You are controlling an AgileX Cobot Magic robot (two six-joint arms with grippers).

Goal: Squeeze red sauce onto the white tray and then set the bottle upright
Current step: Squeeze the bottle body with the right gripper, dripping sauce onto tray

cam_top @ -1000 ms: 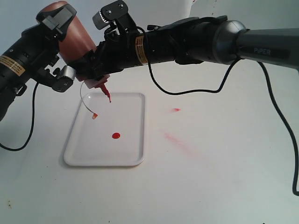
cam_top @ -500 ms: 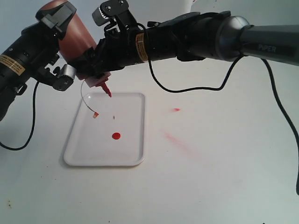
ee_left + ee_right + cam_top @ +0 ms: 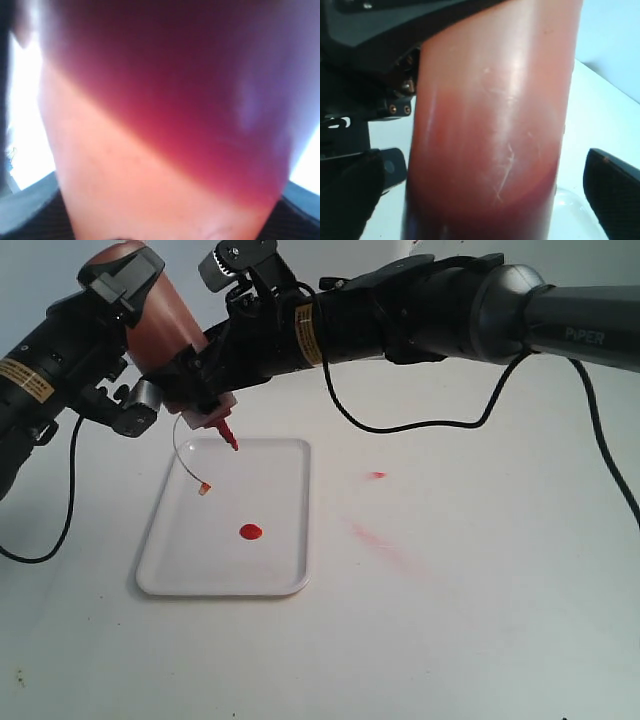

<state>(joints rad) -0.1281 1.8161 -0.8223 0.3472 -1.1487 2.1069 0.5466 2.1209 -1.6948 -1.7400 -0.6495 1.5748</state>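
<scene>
Red sauce [image 3: 250, 532] sits on the tray [image 3: 200, 565], the right pincer [image 3: 485, 192] has just released the bottle [image 3: 165, 325], the left pincer [image 3: 132, 345] grips it tilted; uprighting remains.

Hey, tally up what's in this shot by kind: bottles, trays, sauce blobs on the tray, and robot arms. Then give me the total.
Bottle: 1
Tray: 1
Sauce blob on the tray: 1
Robot arms: 2
Total: 5

Left arm [image 3: 45, 375], right arm [image 3: 420, 315] and bottle [image 3: 152, 325] block the space above the far end of the white tray [image 3: 280, 560]; its near end and the table [image 3: 480, 630] rightward lie open.
</scene>
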